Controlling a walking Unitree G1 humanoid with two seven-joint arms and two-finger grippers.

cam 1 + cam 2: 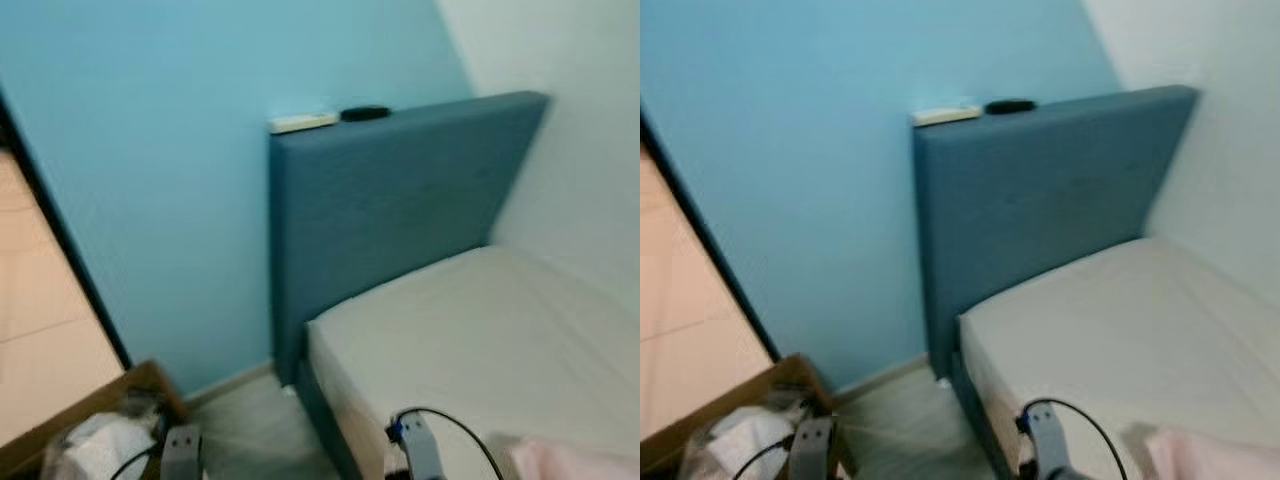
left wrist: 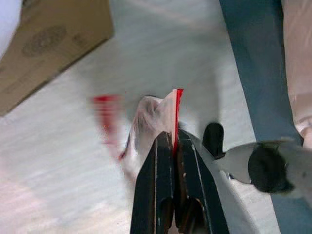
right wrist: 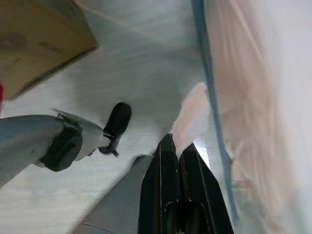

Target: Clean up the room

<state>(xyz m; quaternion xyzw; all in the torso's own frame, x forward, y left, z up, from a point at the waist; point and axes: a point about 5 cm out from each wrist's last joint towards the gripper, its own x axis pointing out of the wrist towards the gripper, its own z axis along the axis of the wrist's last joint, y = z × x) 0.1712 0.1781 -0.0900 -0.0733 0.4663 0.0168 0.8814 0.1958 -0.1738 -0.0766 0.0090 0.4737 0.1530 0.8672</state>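
In the left wrist view my left gripper (image 2: pixel 173 140) is shut on a clear plastic bag with a red edge (image 2: pixel 152 113), which hangs above the pale floor. An open cardboard box (image 1: pixel 100 415) holding white crumpled items stands on the floor at my lower left, also seen as the box (image 2: pixel 46 41). My right gripper (image 3: pixel 178 145) is shut on a small pale pink piece, low beside the bed's edge near a pink cloth (image 3: pixel 191 117). The pink cloth (image 1: pixel 570 462) lies at the mattress's near corner.
A blue headboard (image 1: pixel 400 205) stands against the light blue wall, with a bare mattress (image 1: pixel 490 330) before it. A white item (image 1: pixel 302 122) and a black item (image 1: pixel 365 113) lie on the headboard's top. A doorway to a tan floor (image 1: pixel 40 330) opens on the left.
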